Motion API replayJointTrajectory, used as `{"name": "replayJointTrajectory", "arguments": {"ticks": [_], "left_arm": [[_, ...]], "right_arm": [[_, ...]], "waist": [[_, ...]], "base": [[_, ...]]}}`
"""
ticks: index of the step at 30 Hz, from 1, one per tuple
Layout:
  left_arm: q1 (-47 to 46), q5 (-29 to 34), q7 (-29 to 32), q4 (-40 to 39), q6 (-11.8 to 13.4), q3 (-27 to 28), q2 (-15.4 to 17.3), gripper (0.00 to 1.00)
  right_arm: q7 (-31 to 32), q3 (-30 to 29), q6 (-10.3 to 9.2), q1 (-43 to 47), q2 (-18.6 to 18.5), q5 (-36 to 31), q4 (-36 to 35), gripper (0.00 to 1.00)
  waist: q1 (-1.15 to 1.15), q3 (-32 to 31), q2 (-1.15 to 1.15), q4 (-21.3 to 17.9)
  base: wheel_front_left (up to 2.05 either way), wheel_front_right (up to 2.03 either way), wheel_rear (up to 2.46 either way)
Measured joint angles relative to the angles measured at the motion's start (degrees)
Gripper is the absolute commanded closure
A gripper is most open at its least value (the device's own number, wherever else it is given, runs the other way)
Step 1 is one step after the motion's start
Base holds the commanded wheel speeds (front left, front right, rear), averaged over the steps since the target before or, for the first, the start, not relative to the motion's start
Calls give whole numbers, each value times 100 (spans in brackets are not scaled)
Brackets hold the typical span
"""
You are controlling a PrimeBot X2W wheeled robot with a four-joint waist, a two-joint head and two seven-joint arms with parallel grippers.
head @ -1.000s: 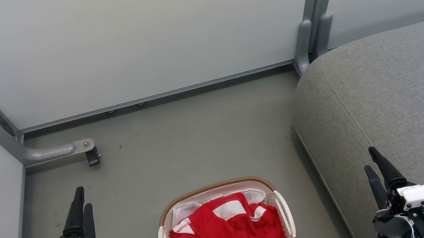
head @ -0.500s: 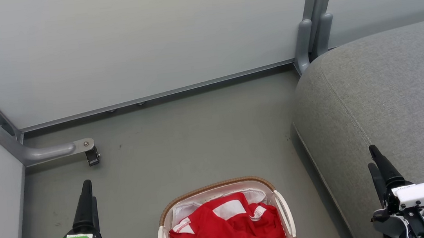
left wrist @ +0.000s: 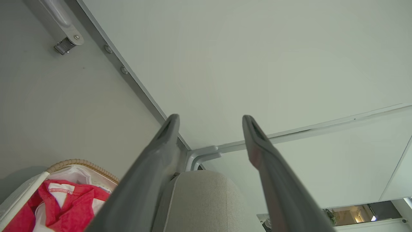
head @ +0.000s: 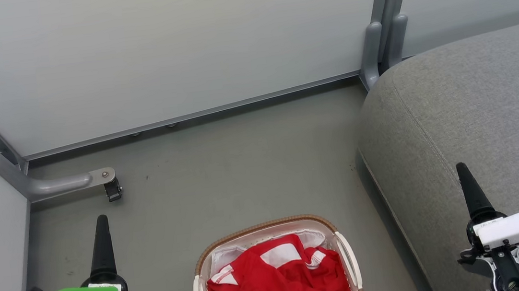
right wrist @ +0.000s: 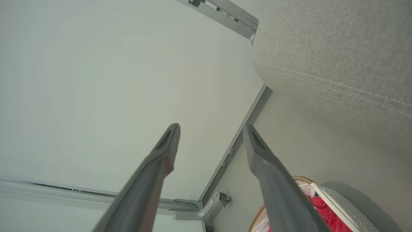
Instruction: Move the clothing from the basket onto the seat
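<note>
Pre-grasp, nothing lifted yet
Wide open & empty: left jaws & right jaws, either side of small oval white perforated plastic basket w/ brown woven rim point(head: 268, 225) on smooth grey floor point(head: 223, 168); soft red-and-white sports garments point(head: 278, 278) heaped inside, large grey fabric sofa cushion point(head: 477, 108) just to its right. Risk: garments look tangled, so a pull may drag white fabric liner point(head: 225, 255) out or tip the basket

One basket point(head: 263, 225) — one seat point(head: 477, 108) — clothing point(head: 278, 278), number unclear
</note>
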Motion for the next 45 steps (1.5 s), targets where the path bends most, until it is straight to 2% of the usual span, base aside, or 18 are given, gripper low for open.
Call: {"name": "replayJointTrajectory", "arguments": {"ticks": [4, 14, 21, 45], "left_arm": [[26, 449, -80, -85, 31, 8, 2, 0], [86, 1435, -263, -201, 127, -62, 7, 0], [192, 2409, -414, -222, 260, -209, 9, 0], [357, 3961, -788, -207, 335, -398, 15, 0]], "right_arm": [[-81, 80, 0, 6, -12, -647, -170, 0], [-275, 315, 0, 79, -23, -1750, -260, 0], [-426, 528, 0, 116, -27, -2608, -185, 0], [-790, 767, 0, 144, -46, -4273, -65, 0]], "waist": [[0, 11, 0, 3], [0, 32, 0, 7], [0, 56, 0, 13], [0, 62, 0, 25]], "base": [[0, 0, 0], [0, 0, 0], [0, 0, 0], [0, 0, 0]]}}
